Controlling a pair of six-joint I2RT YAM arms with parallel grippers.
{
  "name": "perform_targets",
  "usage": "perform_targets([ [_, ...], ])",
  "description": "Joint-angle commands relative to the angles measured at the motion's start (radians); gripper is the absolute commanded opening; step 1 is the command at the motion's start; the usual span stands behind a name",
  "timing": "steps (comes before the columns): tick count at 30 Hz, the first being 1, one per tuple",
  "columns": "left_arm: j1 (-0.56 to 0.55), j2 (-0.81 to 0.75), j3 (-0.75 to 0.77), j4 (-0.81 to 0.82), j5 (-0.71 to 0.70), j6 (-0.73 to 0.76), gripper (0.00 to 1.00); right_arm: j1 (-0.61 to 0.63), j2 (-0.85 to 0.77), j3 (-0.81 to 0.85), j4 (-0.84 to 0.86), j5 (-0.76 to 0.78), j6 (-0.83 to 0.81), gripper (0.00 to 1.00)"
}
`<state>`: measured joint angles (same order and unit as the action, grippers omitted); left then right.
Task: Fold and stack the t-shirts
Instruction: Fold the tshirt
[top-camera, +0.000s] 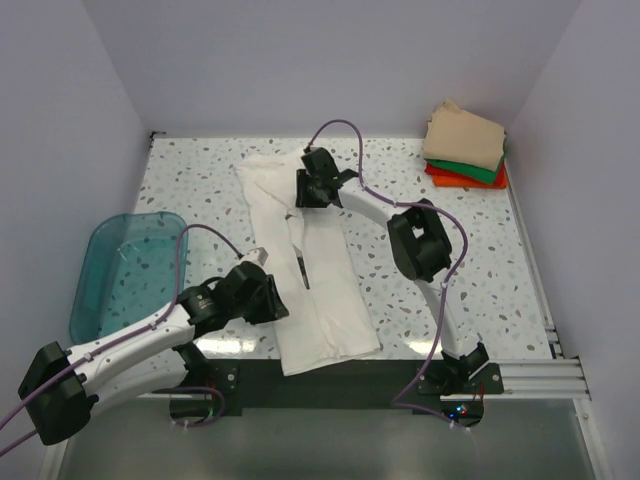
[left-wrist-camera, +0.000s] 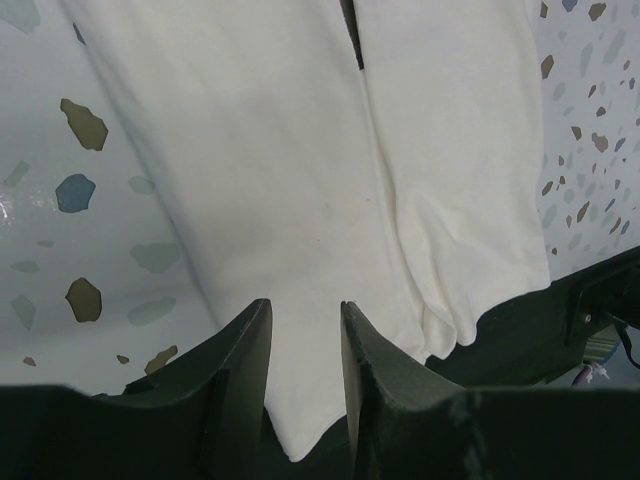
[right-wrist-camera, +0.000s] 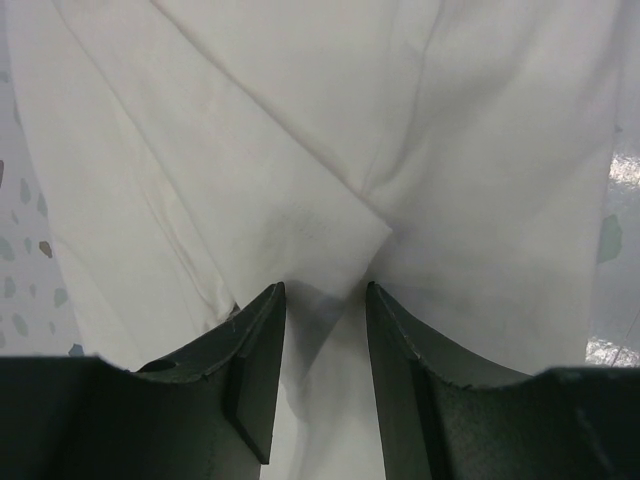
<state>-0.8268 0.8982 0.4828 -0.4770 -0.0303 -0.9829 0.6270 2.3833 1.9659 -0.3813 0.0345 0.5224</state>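
- what did the surface and the room look like?
- you had a white speckled bench (top-camera: 450, 250), closed in by plain pale walls (top-camera: 300, 60) on the left, far and right sides. the white t-shirt (top-camera: 320, 290) lay flat down the middle. its sides were folded in to make a long strip from the far part of the bench to the near edge, where its hem reached the dark base plate (top-camera: 400, 372).
- and the edges, the room to move?
- a teal bin (top-camera: 125, 265) sat against the left wall. in the far right corner the tan t-shirt (top-camera: 465, 135) topped the green t-shirt (top-camera: 470, 168) and the orange-red t-shirt (top-camera: 450, 181) in a folded stack, well apart from the white one. speckled bench showed between the strip and that stack.
- the end effectors?
- your left end effector (left-wrist-camera: 303, 320) was at the strip's left edge near the hem. its fingers were parted by a narrow gap with cloth showing under them, and they visibly gripped nothing. your right end effector (right-wrist-camera: 325, 300) was over the far part of the white t-shirt, jaws likewise apart, with a folded corner of cloth just ahead of them.
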Motion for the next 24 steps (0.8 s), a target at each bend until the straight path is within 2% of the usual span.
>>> perform_targets([
  [1,0.002,-0.007,0.028,0.0,-0.011,0.012,0.39,-0.006,-0.029,0.048,0.042,-0.01,0.007,0.41],
  [6,0.002,-0.004,0.027,0.002,-0.008,0.012,0.39,-0.007,-0.004,0.074,0.045,-0.011,0.008,0.41],
  [12,0.002,-0.007,0.016,0.006,-0.006,0.009,0.39,-0.009,-0.001,0.071,0.061,-0.01,0.013,0.36],
  [14,0.002,-0.004,0.016,0.009,-0.003,0.009,0.39,-0.007,0.007,0.08,0.064,-0.019,0.016,0.3],
  [18,0.002,-0.005,0.016,0.009,-0.005,0.009,0.39,-0.009,0.007,0.083,0.074,-0.033,0.022,0.12],
  [24,0.002,0.005,0.014,0.017,-0.003,0.009,0.39,0.007,-0.05,-0.012,0.162,-0.105,0.034,0.06],
])
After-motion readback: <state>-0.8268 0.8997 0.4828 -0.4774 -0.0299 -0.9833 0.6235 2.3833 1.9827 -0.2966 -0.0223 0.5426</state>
